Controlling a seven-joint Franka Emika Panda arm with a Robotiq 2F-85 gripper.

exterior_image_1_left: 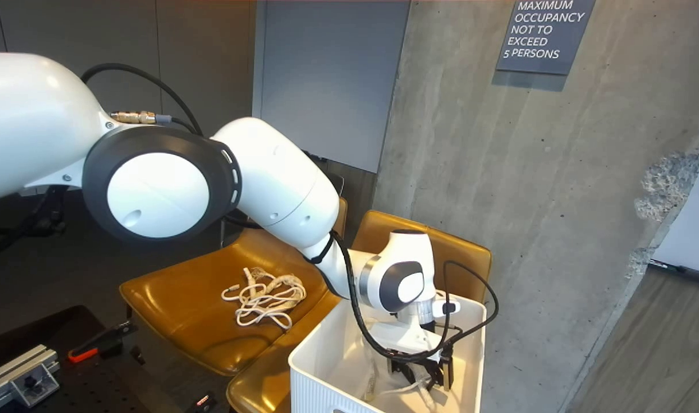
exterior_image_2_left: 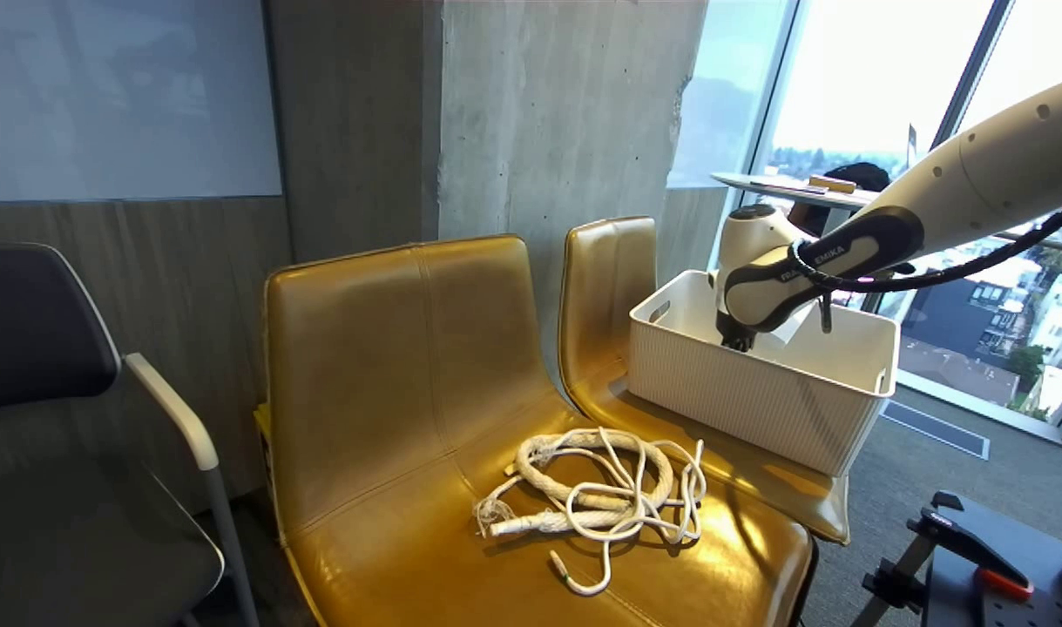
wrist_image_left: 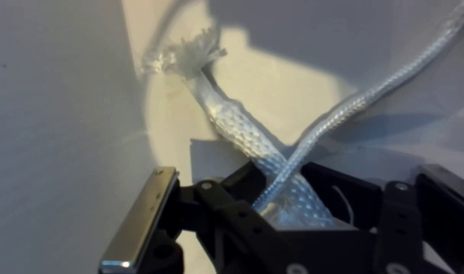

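Observation:
My gripper (wrist_image_left: 283, 173) is down inside a white ribbed box (exterior_image_1_left: 320, 376), which also shows in an exterior view (exterior_image_2_left: 748, 392). In the wrist view its black fingers are close together on white rope. A thick braided rope (wrist_image_left: 239, 129) with a frayed end and a thinner white cord (wrist_image_left: 330, 121) cross between the fingertips. The frayed end points to the box floor. The gripper also shows in both exterior views (exterior_image_1_left: 421, 370) (exterior_image_2_left: 736, 338), partly hidden by the box wall in one of them. Another white rope bundle (exterior_image_2_left: 596, 520) lies coiled on a tan chair seat (exterior_image_2_left: 409, 557).
The box stands on a second tan chair (exterior_image_2_left: 613, 279) beside a concrete wall (exterior_image_1_left: 544, 201). A dark table (exterior_image_2_left: 1045, 557) holds a black and red clamp (exterior_image_2_left: 975, 544) and an aluminium profile (exterior_image_1_left: 16, 373). A dark office chair (exterior_image_2_left: 43, 331) stands at one side.

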